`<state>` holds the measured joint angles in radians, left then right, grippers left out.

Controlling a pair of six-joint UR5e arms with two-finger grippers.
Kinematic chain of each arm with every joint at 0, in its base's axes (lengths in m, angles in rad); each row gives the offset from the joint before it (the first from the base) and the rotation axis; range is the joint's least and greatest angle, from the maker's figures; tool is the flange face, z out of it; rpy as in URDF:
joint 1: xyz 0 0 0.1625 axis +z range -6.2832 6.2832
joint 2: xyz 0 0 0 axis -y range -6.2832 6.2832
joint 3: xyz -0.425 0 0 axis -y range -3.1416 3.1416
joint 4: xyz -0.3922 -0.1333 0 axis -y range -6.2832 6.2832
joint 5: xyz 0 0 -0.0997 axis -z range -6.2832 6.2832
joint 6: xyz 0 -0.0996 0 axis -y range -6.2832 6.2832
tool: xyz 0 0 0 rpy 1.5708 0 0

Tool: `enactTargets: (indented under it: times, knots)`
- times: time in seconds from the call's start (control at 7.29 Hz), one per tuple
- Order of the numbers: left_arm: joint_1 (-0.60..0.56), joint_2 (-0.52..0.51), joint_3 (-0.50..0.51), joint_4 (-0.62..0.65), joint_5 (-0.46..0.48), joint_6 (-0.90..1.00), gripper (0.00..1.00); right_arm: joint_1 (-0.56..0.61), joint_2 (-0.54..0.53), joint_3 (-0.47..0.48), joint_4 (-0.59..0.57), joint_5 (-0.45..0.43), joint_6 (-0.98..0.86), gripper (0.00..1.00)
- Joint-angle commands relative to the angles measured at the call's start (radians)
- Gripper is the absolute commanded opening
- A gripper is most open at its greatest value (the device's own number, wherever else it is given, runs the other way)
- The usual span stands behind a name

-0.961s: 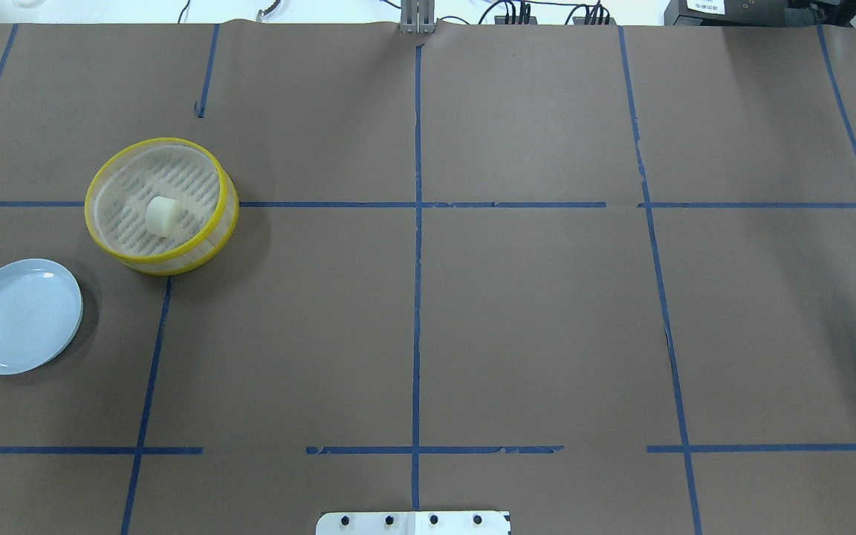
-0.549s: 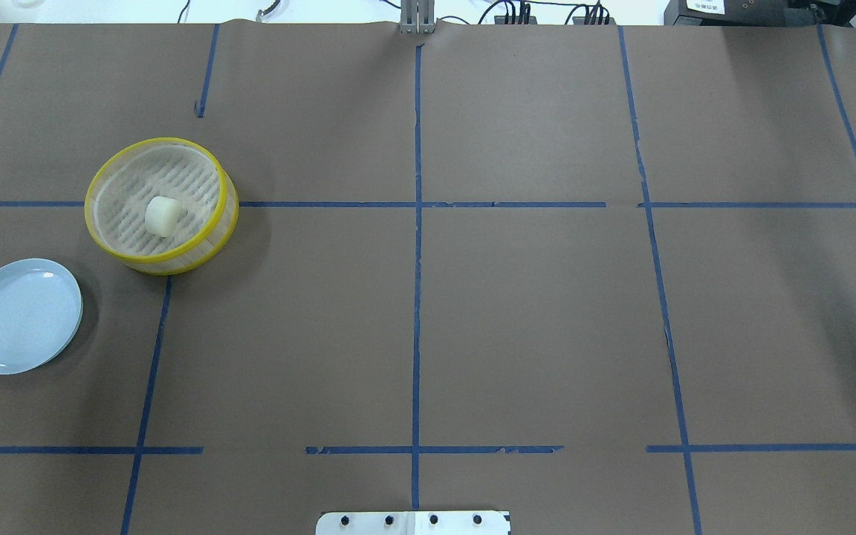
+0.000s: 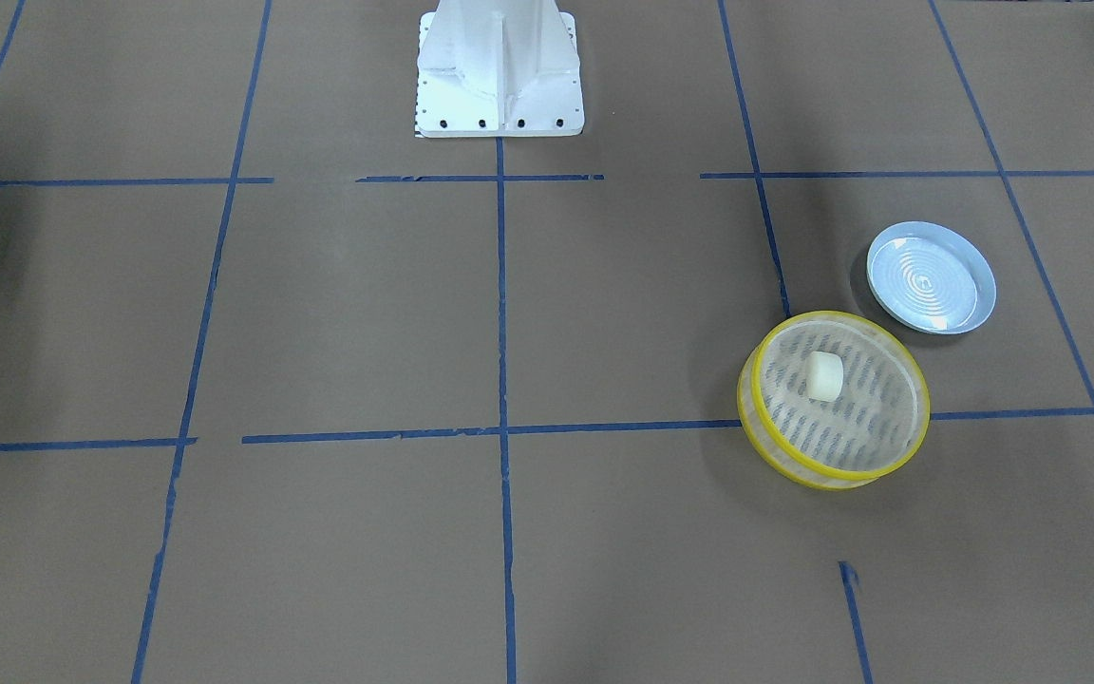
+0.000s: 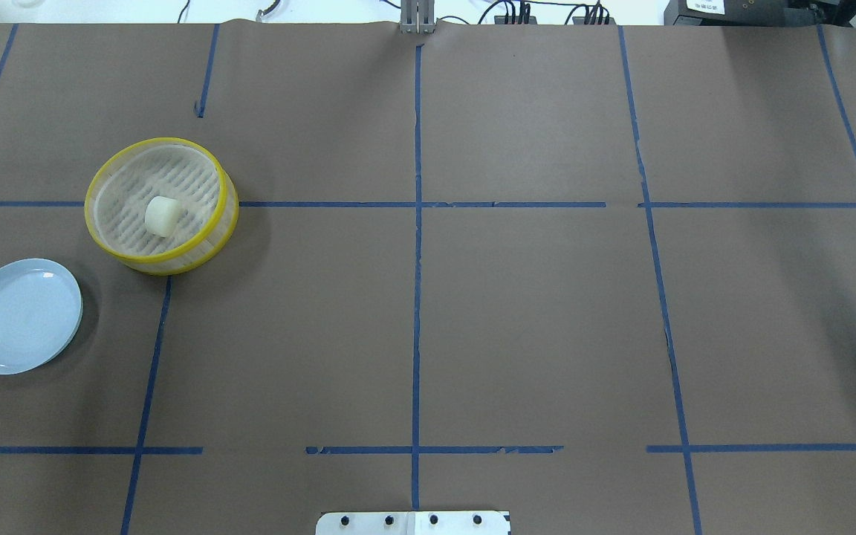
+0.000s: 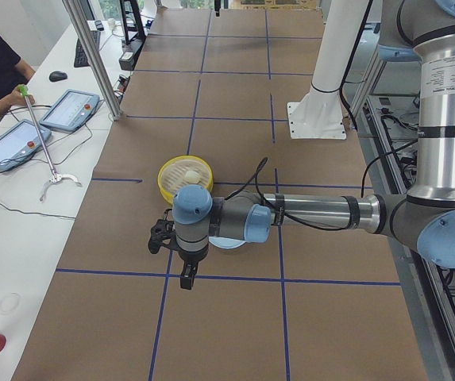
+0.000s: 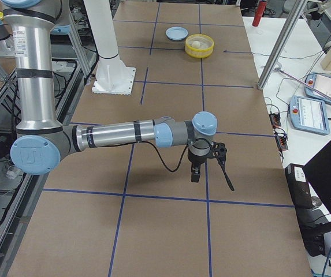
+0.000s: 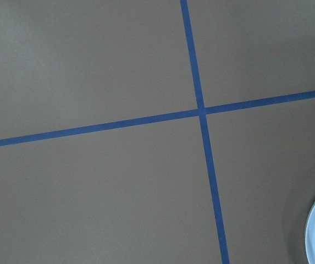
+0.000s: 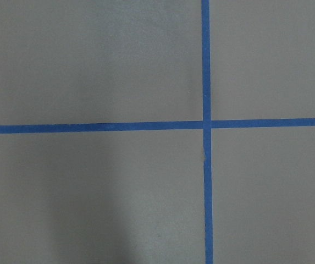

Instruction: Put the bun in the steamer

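Overhead exterior showed plate (image 4: pixel 19 316), then steamer (image 4: pixel 190 178), with bun (image 4: pixel 161 216) lying inside on the slats. Placing step judged done. Left tool (image 5: pixel 186 278) and right tool (image 6: pixel 195 173) hung above table (image 4: pixel 532 319), apart from steamer; whether spread or pressed together could not be told. Next move judged to require only holding arms off.

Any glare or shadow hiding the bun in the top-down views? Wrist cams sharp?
Overhead: bun clear in the steamer, only a tiny glint on the plate rim, soft shadow at far right. Front-facing: bun sharp, faint shadow patch at view's left. Wrist views: no glare, tape edges slightly soft.
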<state>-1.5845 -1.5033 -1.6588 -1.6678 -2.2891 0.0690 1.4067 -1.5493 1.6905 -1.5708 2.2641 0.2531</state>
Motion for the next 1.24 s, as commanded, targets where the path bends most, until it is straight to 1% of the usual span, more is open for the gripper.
enactTargets:
  times: [0.0,0.14,1.1]
  knots:
    - [-0.002,-0.001,0.001,0.019,-0.036,0.0,1.0,0.0,0.0,0.0,0.0,0.0,0.0,1.0]
    - [-0.002,0.0,0.004,0.019,-0.118,0.002,1.0,0.0,0.0,0.0,0.0,0.0,0.0,1.0]
    - [-0.002,0.0,0.005,0.016,-0.102,0.002,1.0,0.0,0.0,0.0,0.0,0.0,0.0,1.0]
